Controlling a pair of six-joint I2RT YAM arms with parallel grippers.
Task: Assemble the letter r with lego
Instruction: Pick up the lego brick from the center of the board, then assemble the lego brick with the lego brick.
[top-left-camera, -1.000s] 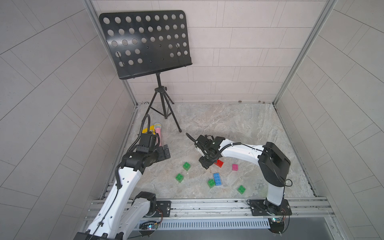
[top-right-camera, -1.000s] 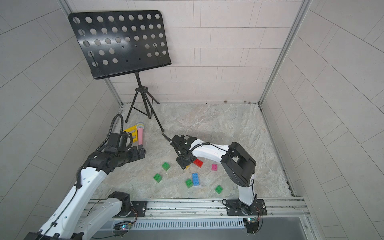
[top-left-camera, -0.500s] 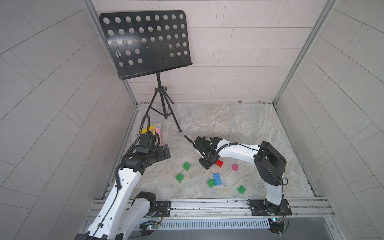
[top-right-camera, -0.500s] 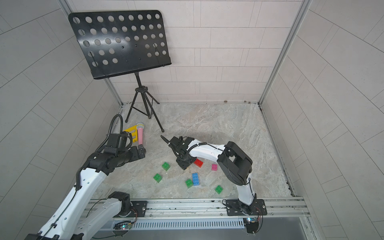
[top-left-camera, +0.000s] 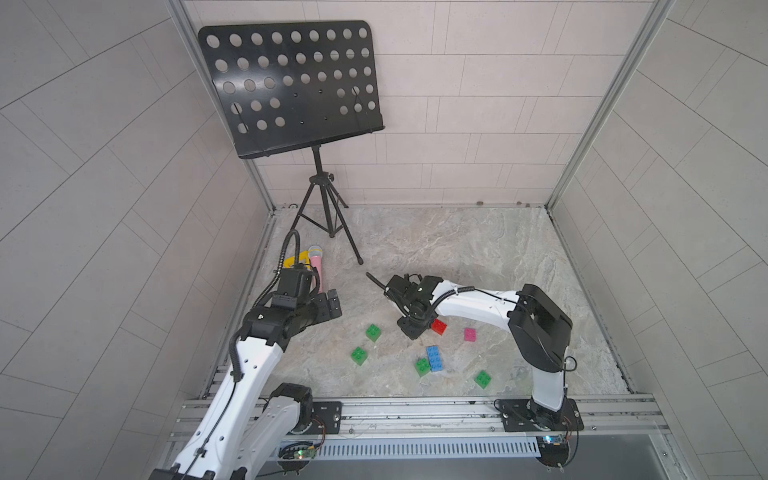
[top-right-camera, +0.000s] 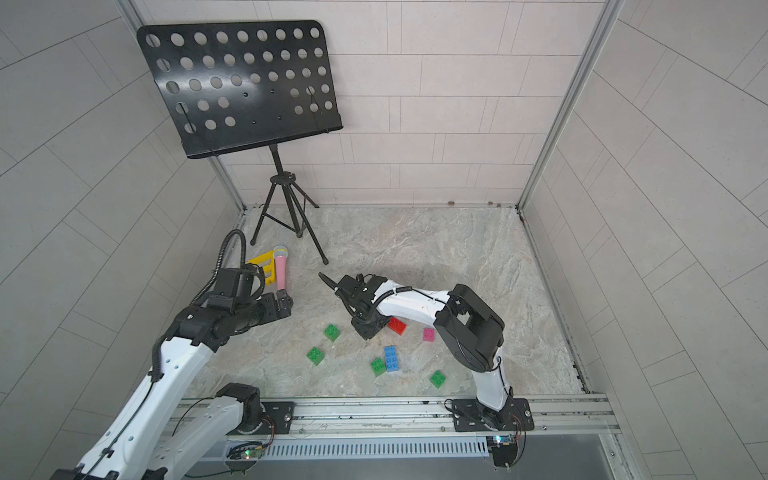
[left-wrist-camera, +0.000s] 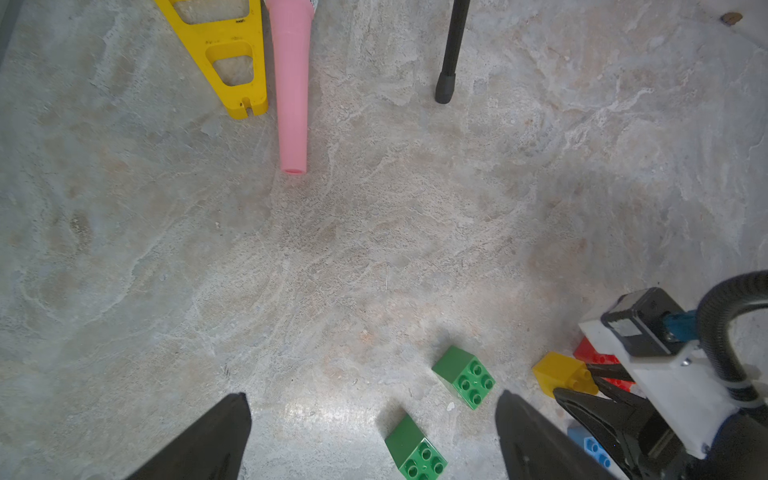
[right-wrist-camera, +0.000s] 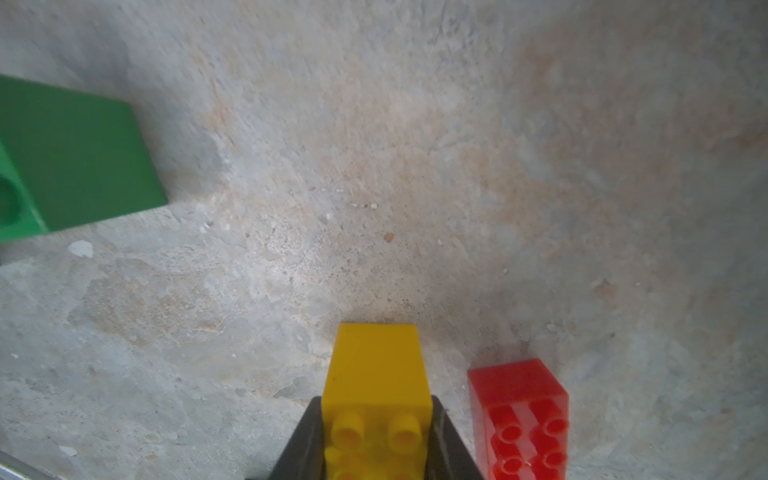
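- Marbled stone desk (top-left-camera: 457, 249) enclosed by pale tiled walls, with a black music stand (top-left-camera: 291, 87) at the back.
- The right gripper (right-wrist-camera: 376, 440) is closed on the yellow brick (right-wrist-camera: 376, 365), a jaw against each side, low at the desk.
- The red brick (right-wrist-camera: 519, 415) lies just beside it, not touching.
- The left gripper (left-wrist-camera: 372, 397) hovers with its jaws spread wide, holding nothing.
- The blue brick (top-left-camera: 434, 358) lies just beside a green brick (top-left-camera: 423, 366).
- The pink brick (top-left-camera: 470, 334) sits near the red one.

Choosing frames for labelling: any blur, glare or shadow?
Right wrist view: soft, green brick at the edge blurriest, yellow brick fuzzy. Left wrist view: sharp, glare patch on the stone surface. Both top views: sharp, soft shadow beside the right arm.
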